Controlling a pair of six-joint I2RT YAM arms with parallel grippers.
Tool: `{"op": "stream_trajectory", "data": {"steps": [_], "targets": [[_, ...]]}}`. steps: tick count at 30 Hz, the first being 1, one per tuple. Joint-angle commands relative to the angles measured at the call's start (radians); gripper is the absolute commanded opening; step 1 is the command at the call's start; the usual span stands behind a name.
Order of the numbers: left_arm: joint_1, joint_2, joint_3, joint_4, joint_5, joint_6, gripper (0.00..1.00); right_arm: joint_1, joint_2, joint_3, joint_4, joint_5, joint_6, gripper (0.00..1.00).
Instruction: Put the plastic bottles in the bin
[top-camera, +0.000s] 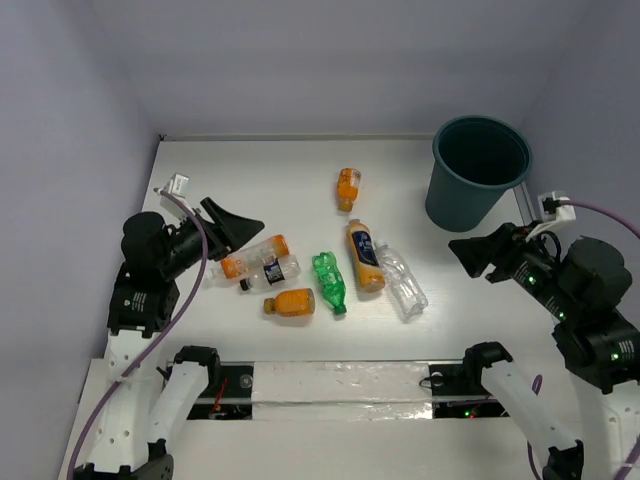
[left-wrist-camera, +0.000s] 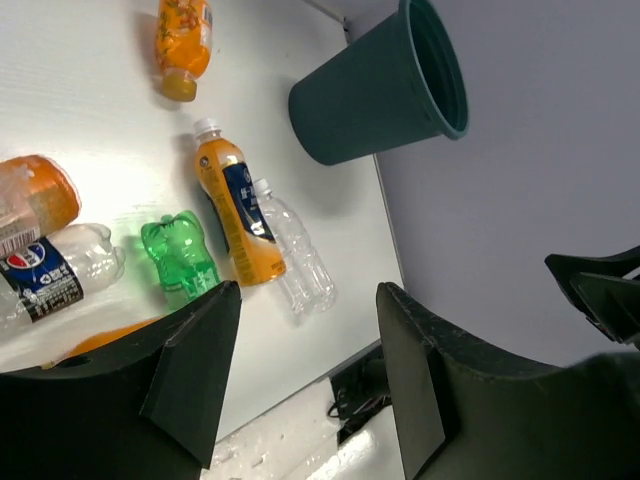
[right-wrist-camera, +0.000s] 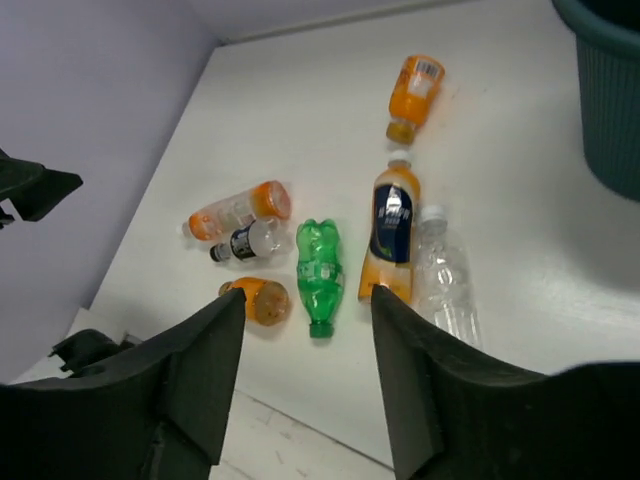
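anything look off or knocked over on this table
No spill or damage shows. All seven plastic bottles lie on their sides, scattered across the table, none standing. The teal bin stands upright at the far right, with nothing visible inside it.

bottles (top-camera: 328, 278) clustered centrally, bin (top-camera: 455, 203) behind-right — apart

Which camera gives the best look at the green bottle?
The right wrist view: the green bottle lies whole and large there. In the left wrist view a finger hides one end; the top view shows it whole but small.
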Motion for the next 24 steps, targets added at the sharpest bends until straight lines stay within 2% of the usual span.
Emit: {"op": "stream_trajectory", "data": {"steps": [1,2,4,5,6,8,11,12,13,14,15,16,17,19,20,21,23,24], "targets": [[-0.005,-0.033,-0.023,0.018,0.032,0.029,0.53,0.006,0.001,-0.043,0.035,-0.038,-0.022,0.56],[-0.005,-0.039,-0.035,0.036,0.047,0.015,0.52,0.006,0.01,-0.053,0.037,-0.052,-0.021,0.35],[-0.005,-0.055,-0.067,0.071,0.084,0.012,0.45,0.006,0.02,-0.07,0.037,-0.084,-0.022,0.19],[-0.014,-0.056,-0.073,0.084,0.106,0.012,0.37,0.006,0.031,-0.093,0.036,-0.089,-0.022,0.05],[-0.023,-0.053,-0.06,0.066,0.1,0.049,0.3,0.006,0.036,-0.104,0.036,-0.095,-0.024,0.01],[-0.052,-0.029,-0.04,-0.002,0.04,0.09,0.08,0.006,0.053,-0.127,0.031,-0.101,-0.032,0.0],[-0.185,0.017,-0.043,-0.06,-0.104,0.13,0.0,0.027,0.082,-0.154,0.039,-0.106,-0.023,0.0],[-0.243,0.025,-0.055,-0.059,-0.153,0.123,0.0,0.043,0.091,-0.171,0.039,-0.08,-0.021,0.0],[-0.371,0.039,-0.056,-0.059,-0.263,0.107,0.0,0.07,0.093,-0.184,0.042,-0.057,-0.013,0.0],[-0.435,0.054,-0.052,-0.088,-0.328,0.103,0.0,0.083,0.096,-0.197,0.042,-0.034,-0.009,0.0],[-0.554,0.098,-0.032,-0.114,-0.444,0.098,0.0,0.093,0.105,-0.225,0.042,-0.011,-0.001,0.0],[-0.555,0.121,-0.023,-0.138,-0.445,0.095,0.0,0.104,0.109,-0.24,0.045,-0.011,-0.001,0.0],[-0.669,0.147,-0.014,-0.181,-0.542,0.083,0.0,0.127,0.116,-0.256,0.051,-0.006,0.008,0.0],[-0.769,0.23,0.009,-0.214,-0.638,0.066,0.0,0.15,0.125,-0.283,0.055,0.033,0.013,0.0],[-0.85,0.264,0.019,-0.238,-0.653,0.06,0.0,0.159,0.131,-0.288,0.054,0.043,0.008,0.0],[-0.886,0.295,0.029,-0.252,-0.663,0.061,0.0,0.159,0.129,-0.291,0.054,0.053,0.008,0.0],[-0.967,0.384,0.072,-0.289,-0.703,0.075,0.11,0.159,0.108,-0.311,0.06,0.052,0.014,0.0],[-0.985,0.405,0.1,-0.306,-0.713,0.095,0.2,0.159,0.102,-0.322,0.074,0.038,0.017,0.0]]}}
